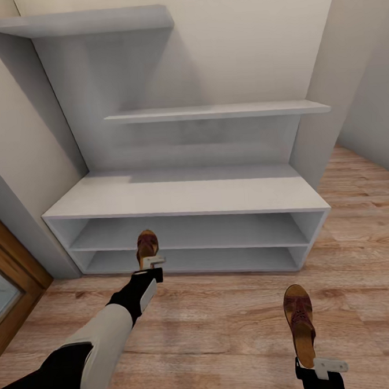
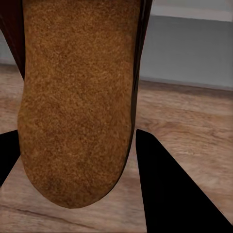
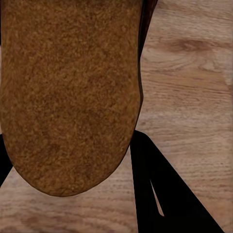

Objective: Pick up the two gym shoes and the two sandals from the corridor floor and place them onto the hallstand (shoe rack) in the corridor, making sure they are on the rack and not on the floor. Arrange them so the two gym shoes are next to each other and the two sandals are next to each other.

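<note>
The left claw [image 1: 152, 266], low in the middle-left of the head view, is closed on one sandal [image 1: 147, 245], which is in front of the open shelves of the hallstand [image 1: 183, 195]. The right claw [image 1: 323, 368], at the lower right, is closed on the heel of the other sandal [image 1: 299, 320] above the corridor floor [image 1: 227, 325]. In both wrist views a tan footbed [image 2: 77, 97] sits between the dark fingers [image 2: 170, 194].

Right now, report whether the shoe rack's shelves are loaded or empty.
Empty: the hallstand shelves are bare; each gripper, left and right, holds a sandal off the rack.
</note>
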